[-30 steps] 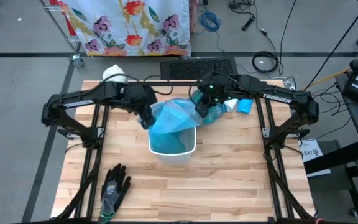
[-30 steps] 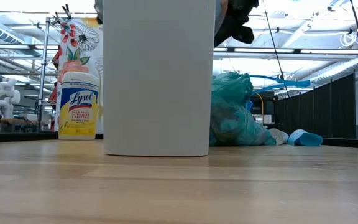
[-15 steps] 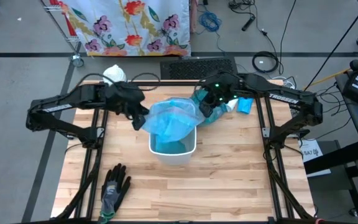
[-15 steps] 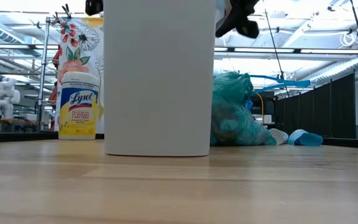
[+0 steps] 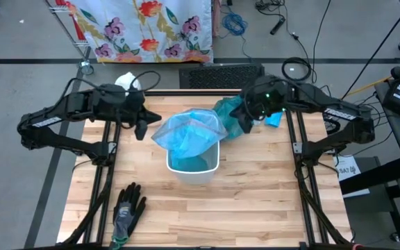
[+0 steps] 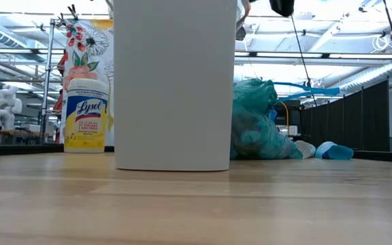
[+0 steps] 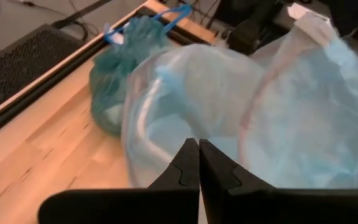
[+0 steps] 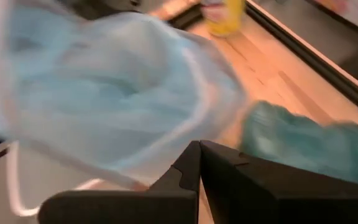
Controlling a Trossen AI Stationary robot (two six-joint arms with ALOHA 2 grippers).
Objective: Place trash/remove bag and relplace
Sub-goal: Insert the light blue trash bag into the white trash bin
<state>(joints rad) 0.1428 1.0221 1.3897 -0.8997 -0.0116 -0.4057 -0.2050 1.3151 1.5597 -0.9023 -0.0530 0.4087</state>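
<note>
Fresh bag [image 5: 187, 132]: centre of the high view, draped loosely over the white bin [image 5: 193, 169], rim only partly covered.
Left tool [image 5: 142, 129]: fingers pressed together, holding nothing, just left of the bag.
Right tool [image 5: 248, 119]: likewise closed and empty, upper right of the bin.
Risk: the unheld liner could slump into the bin or slide off the rim.
Count: one bin, one fresh bag, one full teal bag [image 5: 229, 114], one glove [image 5: 126, 210], one wipes canister [image 6: 86, 114].

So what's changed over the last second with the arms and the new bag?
Both arms pulled outward from the white bin: the left gripper toward the left, the right gripper toward the right, jaws shut. The light blue bag spread wider over the bin's mouth. The full teal bag, glove and Lysol tub stayed put.
</note>
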